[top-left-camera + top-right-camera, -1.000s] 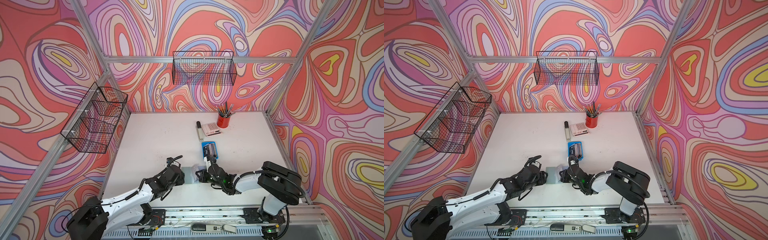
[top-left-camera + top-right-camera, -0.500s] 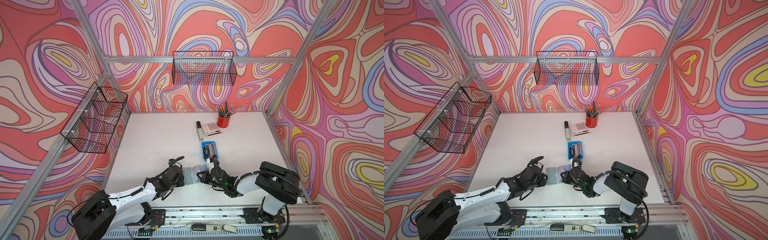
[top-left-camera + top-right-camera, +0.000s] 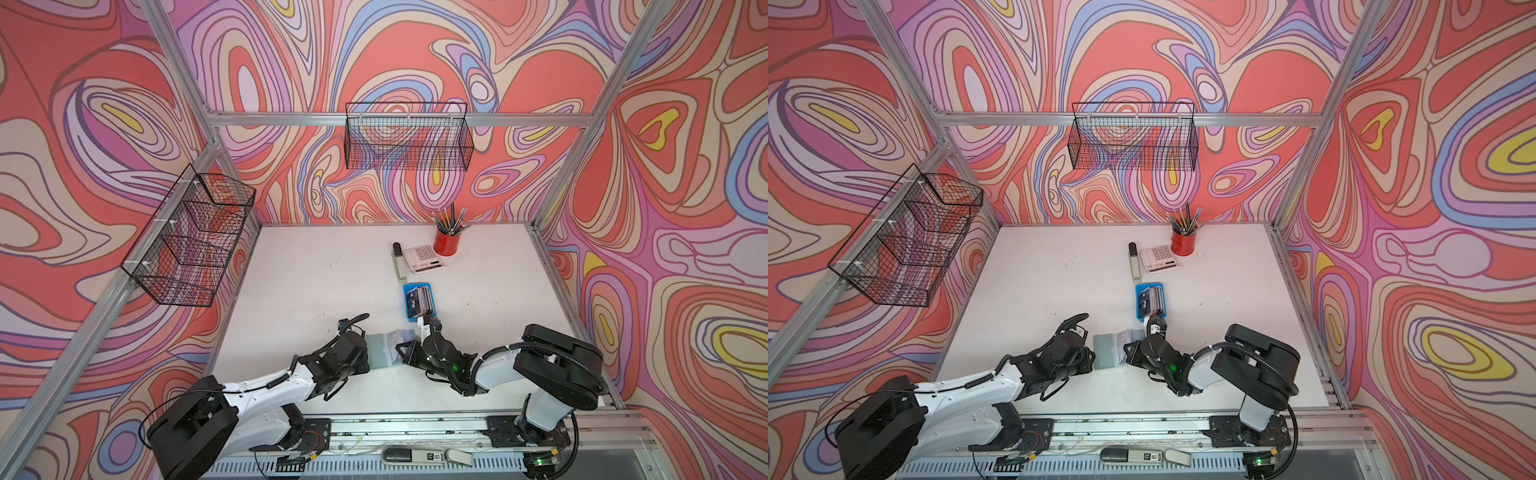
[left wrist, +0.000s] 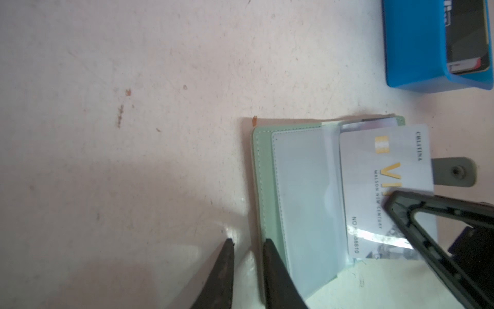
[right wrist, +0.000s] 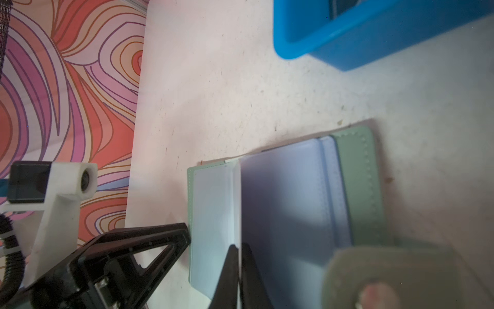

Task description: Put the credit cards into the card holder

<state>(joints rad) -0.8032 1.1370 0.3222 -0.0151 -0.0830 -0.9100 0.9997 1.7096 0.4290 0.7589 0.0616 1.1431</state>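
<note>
Beside the card holder [image 4: 302, 187], the left claw [image 4: 248, 242] has narrowed over its cover; the right claw [image 5: 238, 247] pinches a card [image 4: 385, 160] for slotting.

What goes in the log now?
left pincer: around card holder edge | right pincer: shut on white card | card: at sleeve

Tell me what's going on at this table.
The right gripper is shut on a pale silver plastic card with gold VIP lettering, holding it at the clear sleeves of the open sage-green card holder, which lies on the white table. The left gripper, jaws narrowly apart, sits at the holder's opposite edge. More cards wait in the small blue plastic tray nearby.
</note>
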